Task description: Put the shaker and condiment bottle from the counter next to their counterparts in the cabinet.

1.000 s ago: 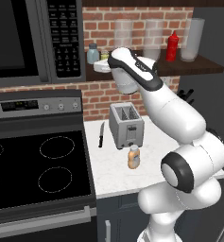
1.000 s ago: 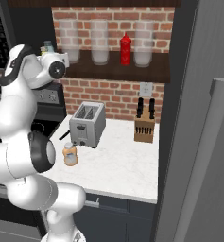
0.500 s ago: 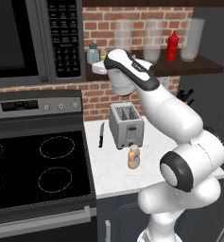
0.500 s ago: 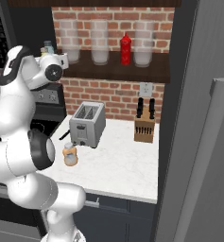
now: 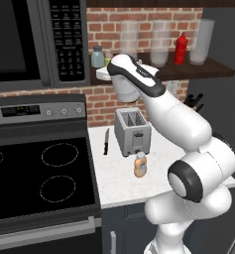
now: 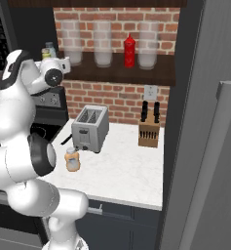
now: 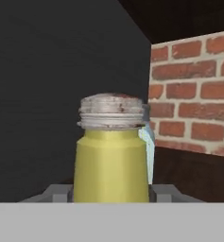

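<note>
The gripper [image 7: 111, 196] fingers stand at either side of the yellow shaker [image 7: 111, 151]; whether they grip it or have let go cannot be told. It stands upright on the cabinet [image 5: 208, 69] shelf just before the blue-grey shaker [image 5: 97, 56], while the orange condiment bottle [image 5: 140, 164] stands on the counter [image 5: 114, 178] before the toaster [image 5: 132, 131]

The desk [image 6: 131, 171] carries a toaster [image 6: 90, 128], a knife block [image 6: 149, 132] at its 3 o'clock, the condiment bottle [image 6: 72, 160] at 7 o'clock, and a knife [image 5: 106, 141]. The shelf [image 6: 151, 74] bears the shaker [image 7: 111, 151] (blue-grey shaker [image 5: 97, 56] just behind) and a red bottle [image 6: 129, 50].
</note>
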